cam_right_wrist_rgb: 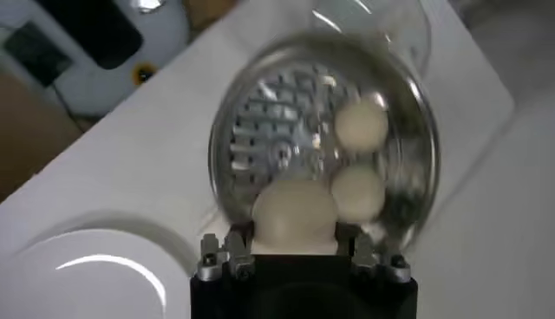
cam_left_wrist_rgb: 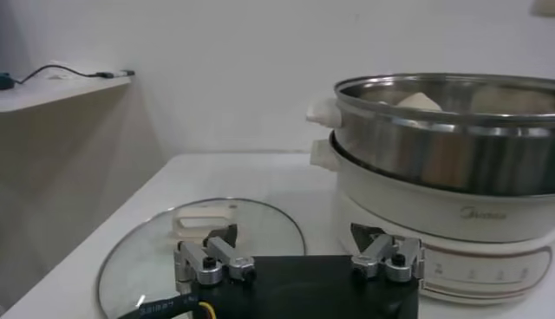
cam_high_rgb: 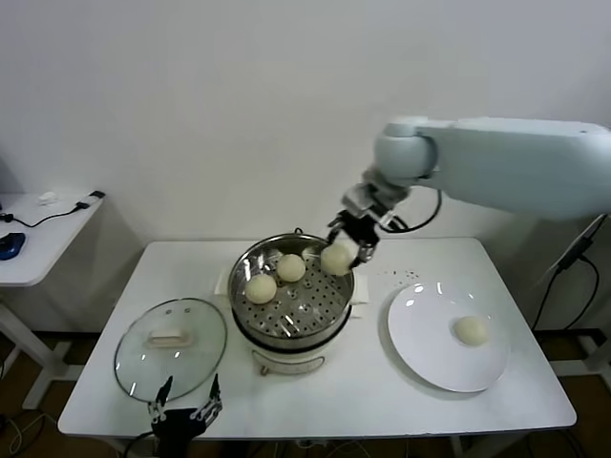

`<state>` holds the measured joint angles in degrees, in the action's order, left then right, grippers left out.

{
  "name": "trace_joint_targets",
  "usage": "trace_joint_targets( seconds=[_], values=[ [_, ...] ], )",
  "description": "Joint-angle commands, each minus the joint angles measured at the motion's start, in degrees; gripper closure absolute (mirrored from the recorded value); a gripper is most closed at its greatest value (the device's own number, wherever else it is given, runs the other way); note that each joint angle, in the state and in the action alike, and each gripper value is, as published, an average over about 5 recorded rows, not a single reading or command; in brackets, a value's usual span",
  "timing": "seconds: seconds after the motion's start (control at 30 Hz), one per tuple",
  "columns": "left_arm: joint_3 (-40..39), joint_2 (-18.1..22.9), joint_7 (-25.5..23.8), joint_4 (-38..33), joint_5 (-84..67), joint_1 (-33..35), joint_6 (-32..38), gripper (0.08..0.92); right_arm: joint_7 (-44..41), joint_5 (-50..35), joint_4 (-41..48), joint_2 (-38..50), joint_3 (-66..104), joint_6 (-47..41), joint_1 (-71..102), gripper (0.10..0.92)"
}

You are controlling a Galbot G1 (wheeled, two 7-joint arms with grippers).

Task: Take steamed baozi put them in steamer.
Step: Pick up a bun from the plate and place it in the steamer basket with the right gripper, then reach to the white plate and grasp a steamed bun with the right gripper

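The steamer (cam_high_rgb: 250, 315), a shiny steel pot on a cream base, stands mid-table; it also shows in the left wrist view (cam_left_wrist_rgb: 451, 147) and the right wrist view (cam_right_wrist_rgb: 227, 165). Two baozi (cam_high_rgb: 261, 287) (cam_high_rgb: 291, 267) lie on its perforated tray. My right gripper (cam_high_rgb: 342, 254) is shut on a third baozi (cam_high_rgb: 335, 260) and holds it over the steamer's far right rim; the right wrist view shows this bun (cam_right_wrist_rgb: 294, 212) between the fingers. A fourth baozi (cam_high_rgb: 471, 329) sits on the white plate (cam_high_rgb: 420, 334). My left gripper (cam_high_rgb: 183, 401) is open and empty at the table's front edge.
The round glass lid (cam_high_rgb: 143, 358) lies flat left of the steamer, just beyond the left gripper (cam_left_wrist_rgb: 295, 247). A side table (cam_high_rgb: 38, 239) with cables stands at the far left. The wall runs close behind the table.
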<state>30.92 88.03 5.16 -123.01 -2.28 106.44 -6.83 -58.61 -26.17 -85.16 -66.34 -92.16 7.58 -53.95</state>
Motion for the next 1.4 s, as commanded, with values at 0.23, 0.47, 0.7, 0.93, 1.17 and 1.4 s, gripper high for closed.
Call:
trace_joint_targets(
  seconds=[0.23, 0.47, 0.7, 0.93, 1.17, 1.4],
  values=[
    [0.15, -0.01, 0.23, 0.19, -0.14, 0.21, 0.53, 0.177, 2.37, 18.72, 5.92, -15.20, -0.97, 19.70, 12.19, 0.395],
    [0.30, -0.06, 0.38, 0.45, -0.42, 0.04, 0.58, 0.177, 6.41, 23.05, 10.20, -15.74, 0.04, 19.28, 18.01, 0.397],
    [0.40, -0.24, 0.49, 0.69, -0.53, -0.11, 0.55, 0.177, 6.90, 23.26, 12.32, -16.11, 1.10, 19.51, 19.05, 0.383],
    [0.34, -0.24, 0.57, 0.64, -0.55, -0.08, 0.56, 0.177, 2.19, 18.05, 11.74, -13.52, 2.61, 21.39, 13.50, 0.227],
    [0.19, -0.11, 0.51, 0.34, -0.48, -0.11, 0.43, 0.177, -5.44, 0.86, 15.95, -5.34, 1.02, 20.10, 1.99, 0.203],
    [0.09, 0.03, 0.51, 0.39, -0.46, -0.25, 0.52, 0.177, -3.84, -9.54, 15.57, 13.11, -11.76, -2.62, -6.95, 0.203]
  ],
)
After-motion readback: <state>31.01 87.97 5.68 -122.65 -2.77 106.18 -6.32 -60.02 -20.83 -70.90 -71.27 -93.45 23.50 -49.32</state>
